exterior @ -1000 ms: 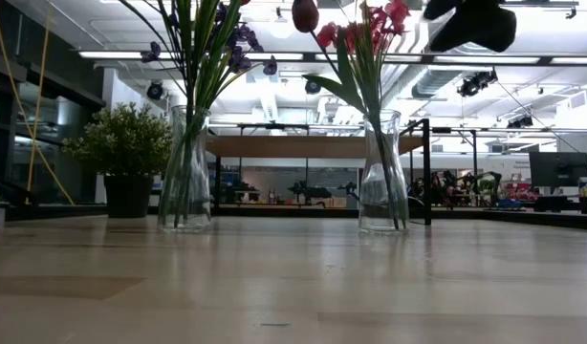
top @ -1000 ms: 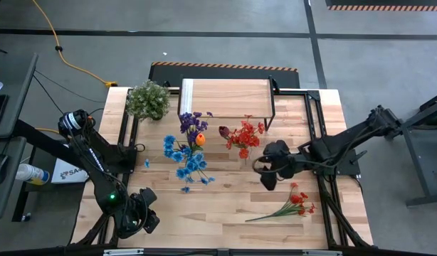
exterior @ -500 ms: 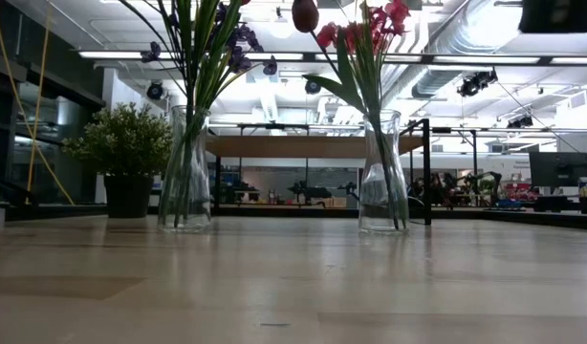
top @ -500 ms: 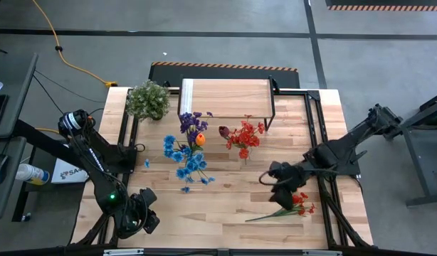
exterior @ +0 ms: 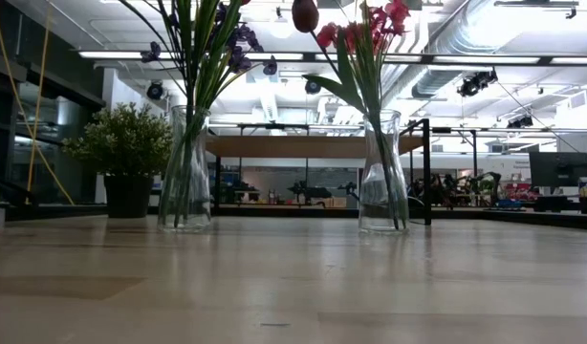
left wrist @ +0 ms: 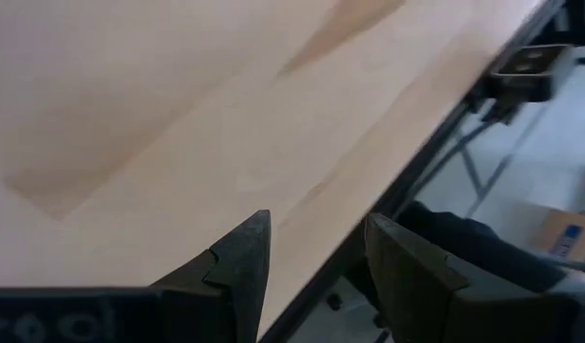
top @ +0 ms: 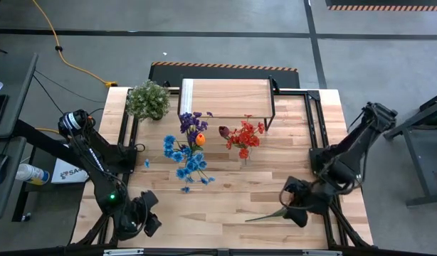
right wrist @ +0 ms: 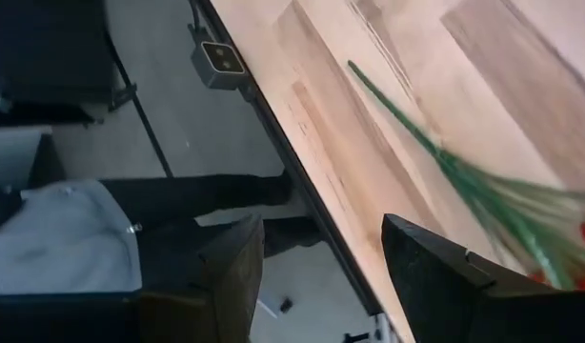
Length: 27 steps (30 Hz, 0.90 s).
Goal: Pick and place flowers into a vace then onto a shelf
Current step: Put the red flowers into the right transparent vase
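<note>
Fingers on the right gripper are spread apart w/ nothing between them, hanging over the last loose flower near the front right of the counter. Left gripper waits at the front left corner, its fingers also partly apart and holding nothing.

That flower lies flat on the counter: long thin green stem, red blooms at one end. I think it's very light and bendy, prob. plastic, so it may slide or flop when pinched. Best spot to grab looks like the middle of the stem, not the soft blooms.

Other flowers are already standing in two glass vases, one w/ blue and purple blooms, one w/ red, both in front of the shelf. Neither vase is on the shelf yet.

Top view shows both arms, but the right arm hides the red blooms. Right wrist view shows the stem clearly. Low view shows the clear vases and stems inside, but no gripper and no loose flower.
</note>
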Motion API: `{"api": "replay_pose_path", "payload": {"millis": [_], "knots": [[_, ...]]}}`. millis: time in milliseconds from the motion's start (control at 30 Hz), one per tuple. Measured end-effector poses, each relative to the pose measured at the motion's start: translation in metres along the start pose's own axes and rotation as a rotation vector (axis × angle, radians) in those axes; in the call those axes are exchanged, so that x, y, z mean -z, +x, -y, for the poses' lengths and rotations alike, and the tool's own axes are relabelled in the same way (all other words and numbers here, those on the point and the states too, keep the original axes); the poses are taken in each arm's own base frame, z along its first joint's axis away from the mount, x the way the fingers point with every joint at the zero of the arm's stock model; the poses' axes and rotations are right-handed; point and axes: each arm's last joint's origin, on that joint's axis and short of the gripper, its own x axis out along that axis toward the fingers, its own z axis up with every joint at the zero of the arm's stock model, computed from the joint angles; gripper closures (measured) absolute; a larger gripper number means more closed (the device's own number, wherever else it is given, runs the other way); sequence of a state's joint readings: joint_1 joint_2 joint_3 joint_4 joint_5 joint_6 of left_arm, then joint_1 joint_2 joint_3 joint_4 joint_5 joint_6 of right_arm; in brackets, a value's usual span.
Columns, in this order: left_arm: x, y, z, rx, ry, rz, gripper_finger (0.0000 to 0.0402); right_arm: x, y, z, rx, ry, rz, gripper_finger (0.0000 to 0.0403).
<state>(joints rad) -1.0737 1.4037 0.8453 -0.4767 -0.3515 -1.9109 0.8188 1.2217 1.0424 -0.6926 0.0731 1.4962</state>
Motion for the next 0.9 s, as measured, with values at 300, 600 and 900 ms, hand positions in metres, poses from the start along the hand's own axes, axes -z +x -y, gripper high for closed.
{"api": "replay_pose_path", "payload": {"millis": [300,600,900], "knots": [[0.001,-0.001,0.012,0.132,0.062,0.047,0.0195,0.028,-0.003,-0.001,-0.009,0.153,-0.028,0.0199],[0.0,-0.002,0.019,0.226,0.073,0.157,0.0195,0.032,-0.003,-0.006,-0.052,0.186,-0.077,0.0203],[-0.002,-0.003,0.02,0.242,0.062,0.213,0.0195,0.029,-0.005,-0.02,-0.209,0.128,0.028,0.0202]]}}
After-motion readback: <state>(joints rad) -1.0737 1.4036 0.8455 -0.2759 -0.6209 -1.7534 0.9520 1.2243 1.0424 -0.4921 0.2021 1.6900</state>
